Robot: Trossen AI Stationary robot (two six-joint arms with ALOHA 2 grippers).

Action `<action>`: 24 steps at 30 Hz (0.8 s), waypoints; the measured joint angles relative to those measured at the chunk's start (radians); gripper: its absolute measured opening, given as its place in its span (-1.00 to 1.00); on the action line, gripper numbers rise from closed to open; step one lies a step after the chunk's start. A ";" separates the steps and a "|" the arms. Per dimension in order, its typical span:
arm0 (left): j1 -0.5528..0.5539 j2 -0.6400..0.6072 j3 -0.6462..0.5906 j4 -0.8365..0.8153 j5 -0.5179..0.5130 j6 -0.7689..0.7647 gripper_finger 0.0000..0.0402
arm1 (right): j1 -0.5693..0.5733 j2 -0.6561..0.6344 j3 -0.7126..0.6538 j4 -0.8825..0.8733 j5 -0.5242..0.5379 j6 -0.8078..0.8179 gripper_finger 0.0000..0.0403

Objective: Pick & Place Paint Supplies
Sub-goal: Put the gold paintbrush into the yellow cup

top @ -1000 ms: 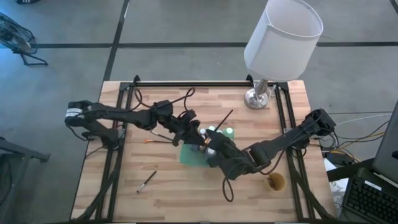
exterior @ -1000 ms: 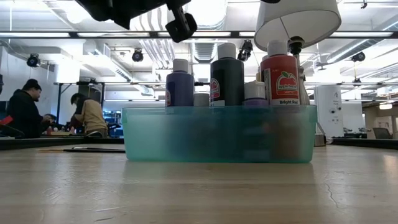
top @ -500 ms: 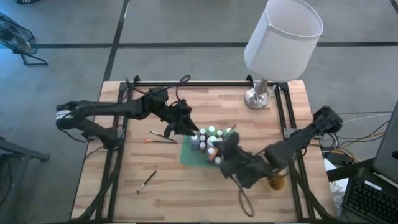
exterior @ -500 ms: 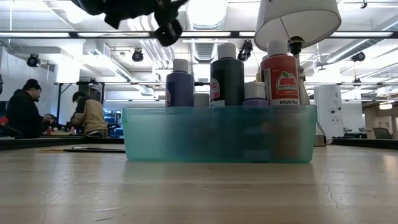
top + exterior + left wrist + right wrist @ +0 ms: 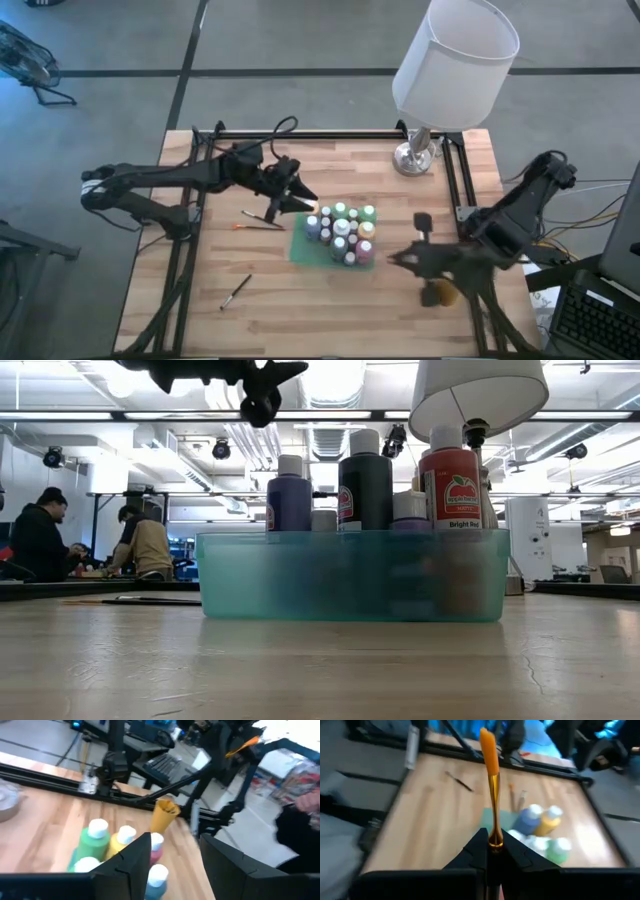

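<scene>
The right gripper [image 5: 490,851] was clamped on a brush [image 5: 491,795] by its metal ferrule, orange bristle tip pointing straight out ahead of the fingers, long axis in line with them. It hung near the table's right edge, by the tan cup [image 5: 441,292]. To place it well, the brush probably needed tipping upright and lowering into the cup without knocking it. The left gripper [image 5: 300,198], jaws apart and empty, hovered just left of the bottles [image 5: 343,232] in the green bin [image 5: 350,575].

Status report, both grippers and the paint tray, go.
Left gripper open, empty, beside the tray of paint bottles. Right gripper shut on a brush, near the tan cup. Three brushes loose on table.
</scene>
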 joint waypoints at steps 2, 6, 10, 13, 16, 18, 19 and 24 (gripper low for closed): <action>-0.008 -0.001 0.000 -0.014 -0.035 0.023 -0.13 | 0.062 -0.036 -0.045 0.030 0.021 0.052 -0.93; -0.016 -0.001 0.000 -0.024 -0.062 0.040 -0.13 | 0.206 -0.095 -0.129 0.041 0.144 0.201 -0.93; -0.018 -0.001 0.000 -0.023 -0.062 0.040 -0.13 | 0.335 -0.138 -0.215 0.044 0.252 0.348 -0.93; -0.018 -0.001 0.000 -0.020 -0.062 0.040 -0.13 | 0.411 -0.157 -0.272 0.044 0.313 0.431 -0.93; -0.018 -0.001 0.000 -0.019 -0.063 0.039 -0.13 | 0.479 -0.170 -0.326 0.044 0.373 0.504 -0.93; -0.018 -0.001 0.000 -0.017 -0.062 0.036 -0.13 | 0.514 -0.177 -0.361 0.042 0.411 0.551 -0.93; -0.018 -0.001 0.000 -0.016 -0.062 0.034 -0.13 | 0.528 -0.179 -0.376 0.043 0.421 0.574 -0.93; -0.018 -0.001 0.000 -0.010 -0.063 0.023 -0.13 | 0.584 -0.183 -0.440 0.044 0.488 0.672 -0.93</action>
